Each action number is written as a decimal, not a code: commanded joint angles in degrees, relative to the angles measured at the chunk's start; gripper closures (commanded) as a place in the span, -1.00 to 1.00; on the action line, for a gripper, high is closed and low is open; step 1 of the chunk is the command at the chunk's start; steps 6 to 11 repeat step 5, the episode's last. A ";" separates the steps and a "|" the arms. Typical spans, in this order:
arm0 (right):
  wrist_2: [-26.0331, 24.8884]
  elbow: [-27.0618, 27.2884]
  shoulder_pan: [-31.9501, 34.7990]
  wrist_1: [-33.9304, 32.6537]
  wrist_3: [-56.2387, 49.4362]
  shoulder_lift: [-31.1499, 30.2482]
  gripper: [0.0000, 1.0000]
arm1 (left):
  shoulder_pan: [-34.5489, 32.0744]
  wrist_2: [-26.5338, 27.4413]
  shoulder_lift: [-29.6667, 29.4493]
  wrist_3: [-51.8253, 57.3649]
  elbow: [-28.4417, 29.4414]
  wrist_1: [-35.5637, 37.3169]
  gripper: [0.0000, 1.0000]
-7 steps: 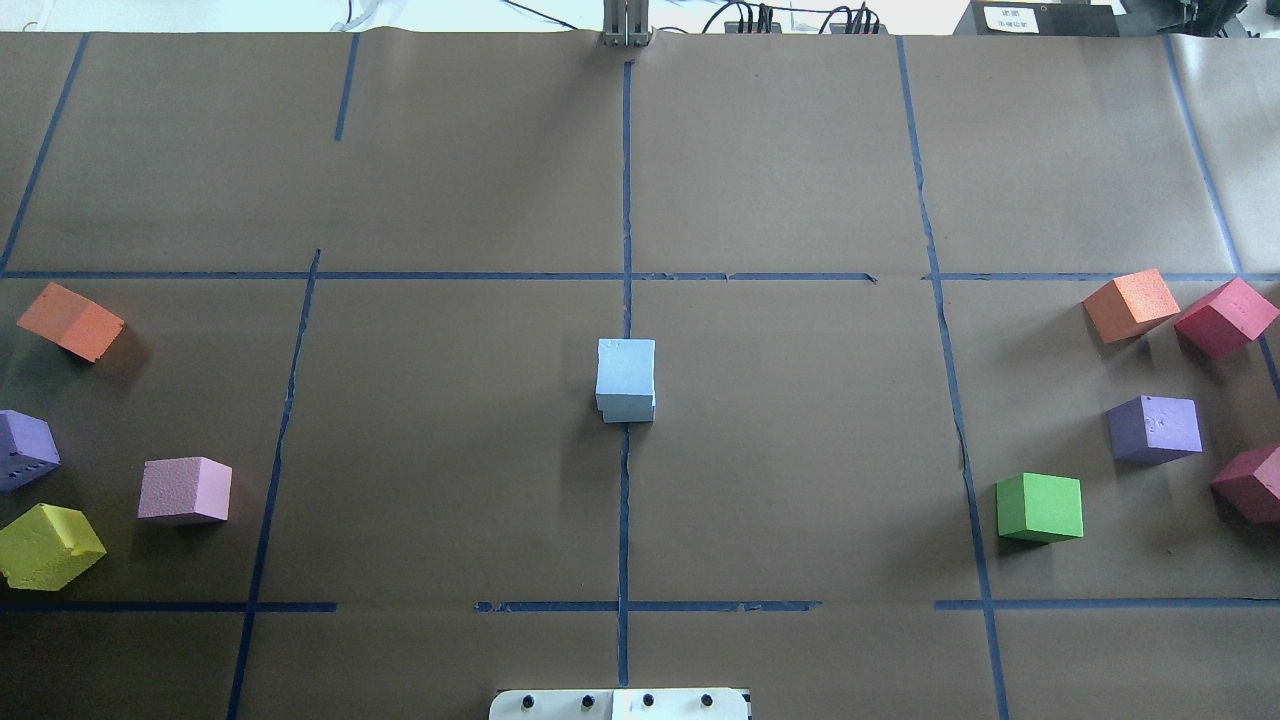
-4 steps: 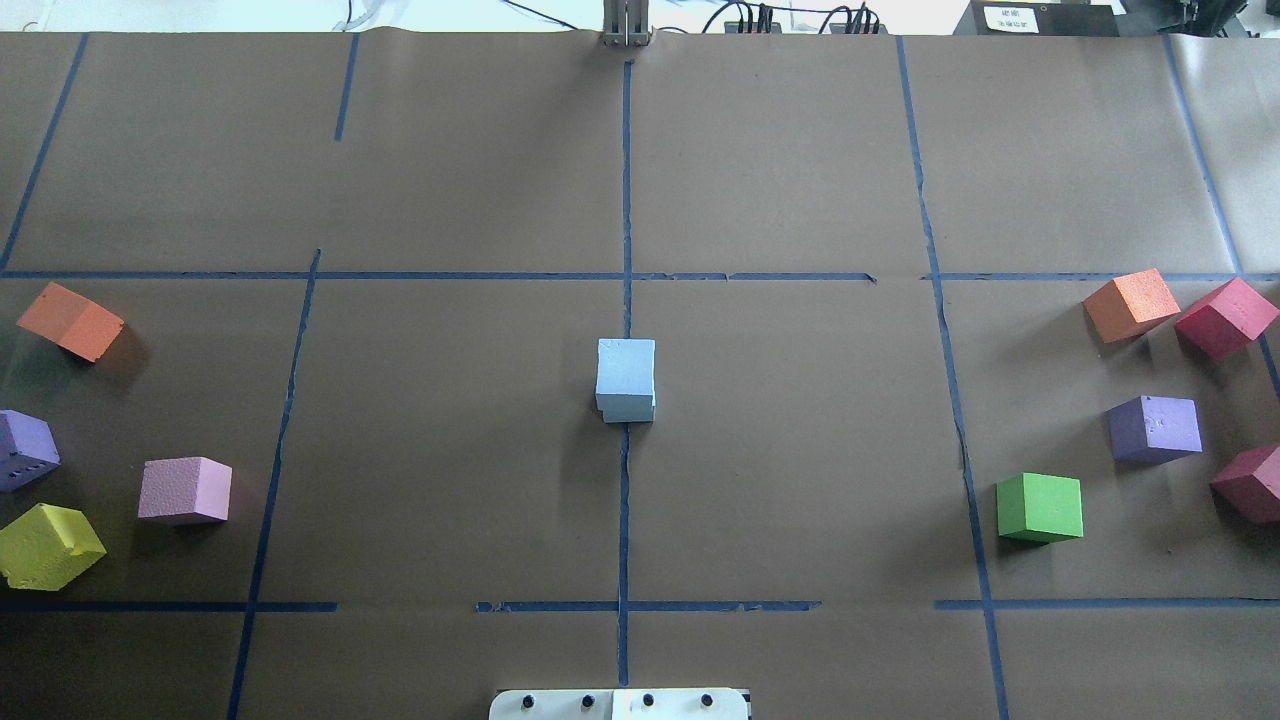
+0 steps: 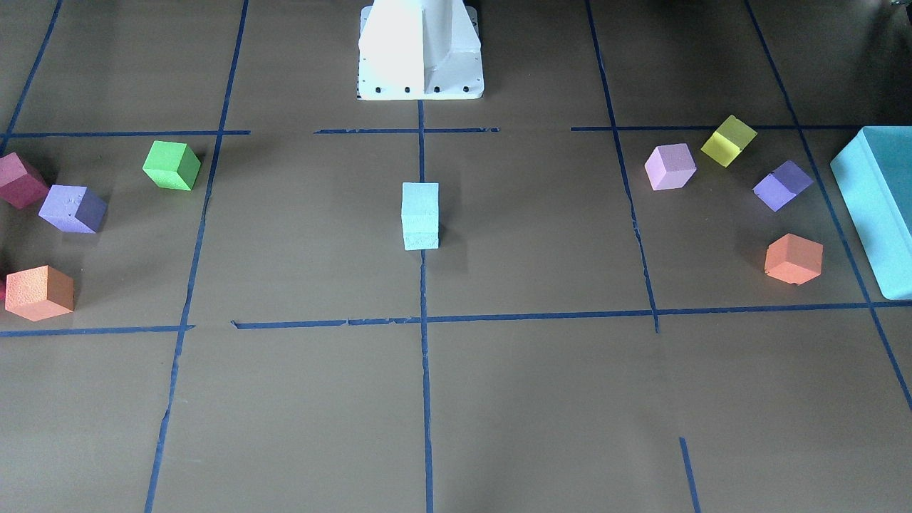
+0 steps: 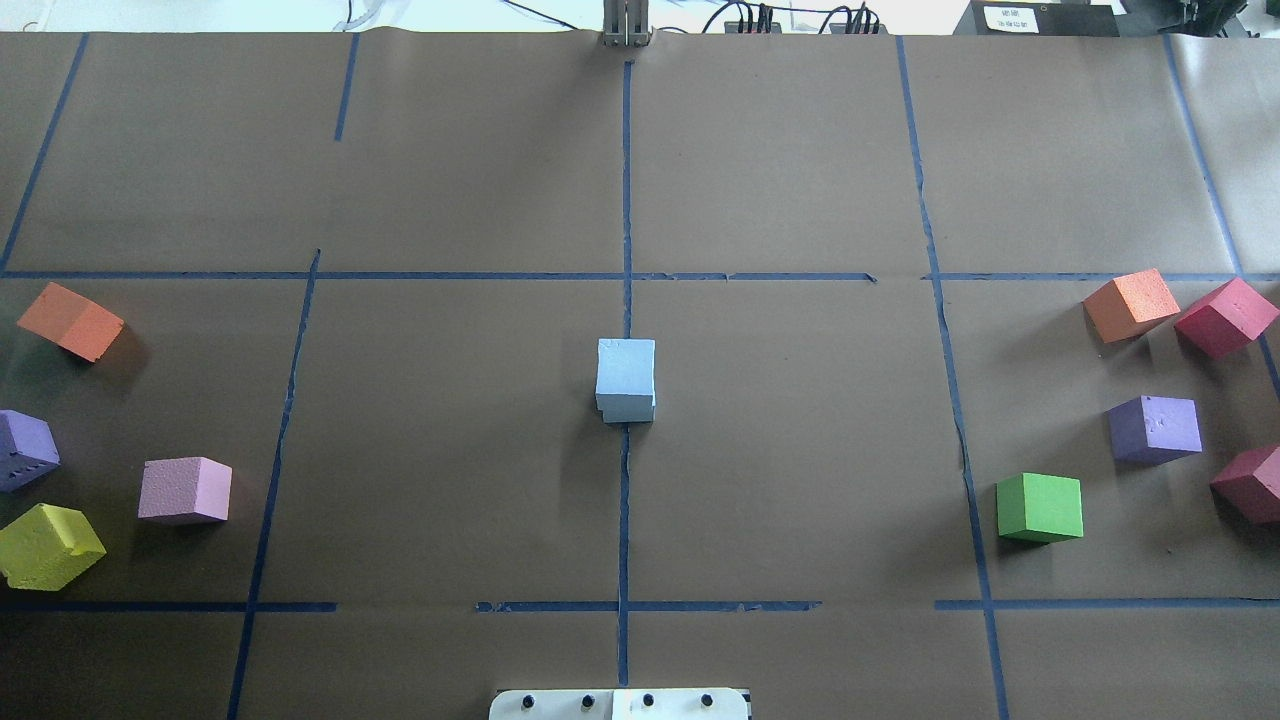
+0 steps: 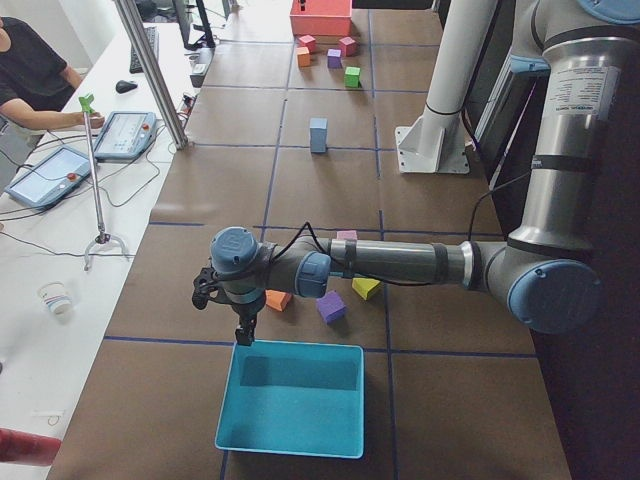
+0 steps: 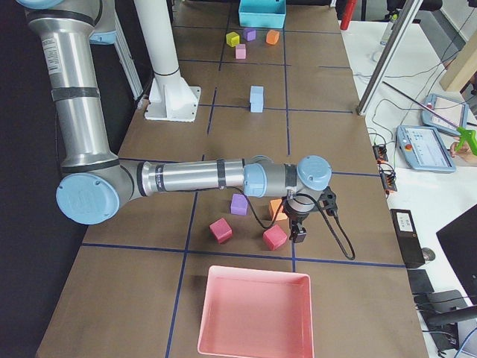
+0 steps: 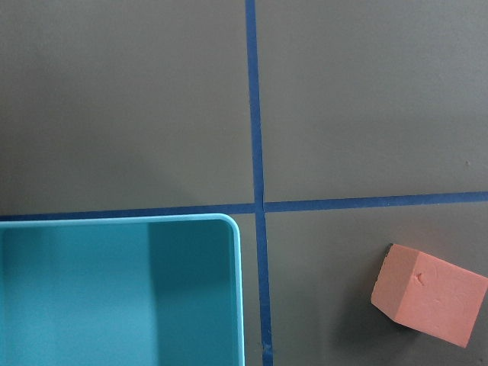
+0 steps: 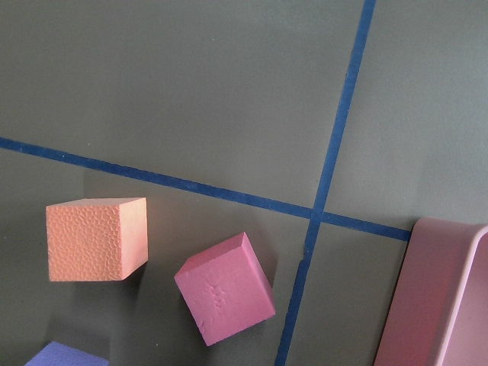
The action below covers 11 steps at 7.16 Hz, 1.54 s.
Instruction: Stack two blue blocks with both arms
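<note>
1. A teal tray [image 5: 290, 440] lies at the table's left end. The left gripper [image 5: 243, 338] hangs over the tray's rim, near the left orange cube [image 7: 428, 295]. It shows only in the side view, so I cannot tell how far its jaws are open, but they hold nothing
2. Past the left orange cube lie a left purple cube [image 4: 25, 450], a yellow cube [image 4: 48, 545] and a pink cube [image 4: 185, 490], all apart on the table
3. The blue blocks [image 4: 626, 380] stand stacked at the table's centre, on the middle tape line. The upper one sits slightly offset on the lower, and both grippers are well apart from them
4. On the right lie a green cube [image 4: 1040, 507], a right purple cube [image 4: 1155, 428], a right orange cube [image 4: 1130, 305], a red cube [image 4: 1225, 317] and a dark red cube [image 4: 1250, 485]
5. The right gripper [image 6: 298, 235] hangs near the right orange cube and the red cube, short of the pink tray [image 6: 253, 317] at the right end. Its jaws show only from the side, so I cannot tell their opening, but they hold nothing
</note>
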 commanded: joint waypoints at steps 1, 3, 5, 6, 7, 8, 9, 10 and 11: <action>0.05 -0.13 -0.11 0.27 0.03 -0.80 -1.00 | 0.04 -0.17 0.02 0.19 0.16 -0.42 -1.00; -0.04 0.84 -0.11 0.44 0.56 -0.89 -1.00 | 0.04 -0.17 0.02 0.19 -0.01 -0.42 -1.00; -0.22 0.93 -0.11 0.53 0.56 -0.63 -1.00 | 0.13 -0.26 0.02 0.19 -0.19 -0.16 -1.00; -0.22 0.93 -0.11 0.53 0.56 -0.63 -1.00 | 0.13 -0.26 0.02 0.19 -0.19 -0.16 -1.00; -0.22 0.93 -0.11 0.53 0.56 -0.63 -1.00 | 0.13 -0.26 0.02 0.19 -0.19 -0.16 -1.00; -0.22 0.93 -0.11 0.53 0.56 -0.63 -1.00 | 0.13 -0.26 0.02 0.19 -0.19 -0.16 -1.00; -0.22 0.93 -0.11 0.53 0.56 -0.63 -1.00 | 0.13 -0.26 0.02 0.19 -0.19 -0.16 -1.00; -0.22 0.93 -0.11 0.53 0.56 -0.63 -1.00 | 0.13 -0.26 0.02 0.19 -0.19 -0.16 -1.00; -0.22 0.93 -0.11 0.53 0.56 -0.63 -1.00 | 0.13 -0.26 0.02 0.19 -0.19 -0.16 -1.00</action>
